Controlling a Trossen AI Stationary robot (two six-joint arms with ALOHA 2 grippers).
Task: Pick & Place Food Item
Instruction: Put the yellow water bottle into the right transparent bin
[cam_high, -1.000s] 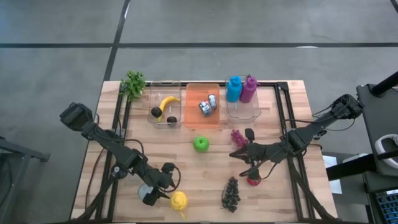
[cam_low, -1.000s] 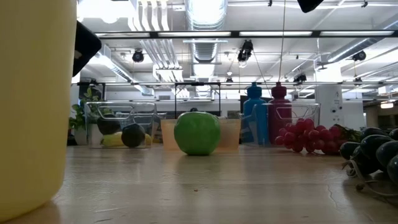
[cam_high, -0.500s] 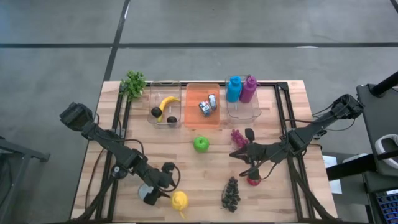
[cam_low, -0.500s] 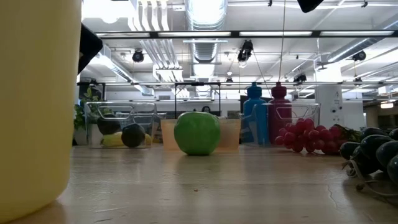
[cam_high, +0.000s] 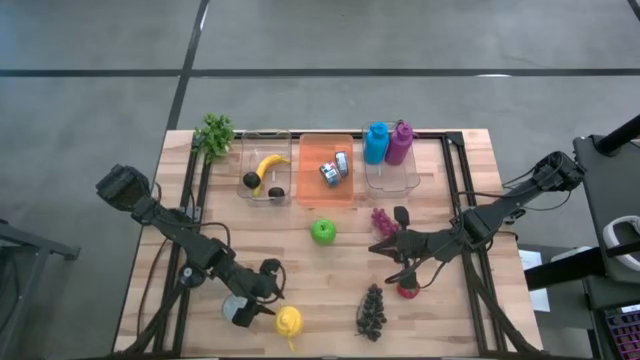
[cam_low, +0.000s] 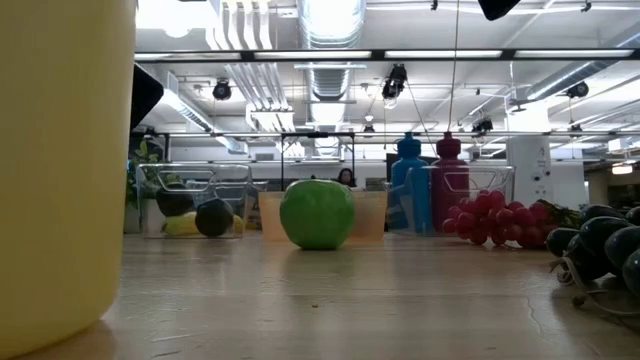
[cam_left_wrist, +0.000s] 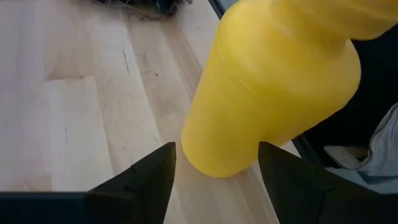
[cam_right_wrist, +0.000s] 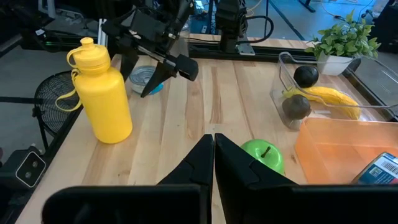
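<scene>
The green apple (cam_high: 322, 231) sits mid-desk (cam_high: 330, 280), round, glossy, with a small stem dimple, just in front of the orange bin (cam_high: 326, 190). The left tool (cam_high: 268, 301) stands parted beside the upright yellow bottle (cam_high: 288, 322), not gripping it. The right tool (cam_high: 378, 247) is pinched closed, empty, near the red grapes (cam_high: 382, 219).

Pale wood table (cam_high: 330, 275), planked, matt w/ visible grain. Yellow bottle (cam_right_wrist: 104, 93): smooth plastic, soft sheen. Green apple (cam_low: 317, 213) glossy. Clear plastic bins (cam_high: 266, 180) beside translucent orange one (cam_high: 326, 169). Blue & purple bottles (cam_high: 387, 143) smooth plastic. Dark grapes (cam_high: 371, 311) shiny. Fingers (cam_left_wrist: 134, 180) matt black plastic.
</scene>
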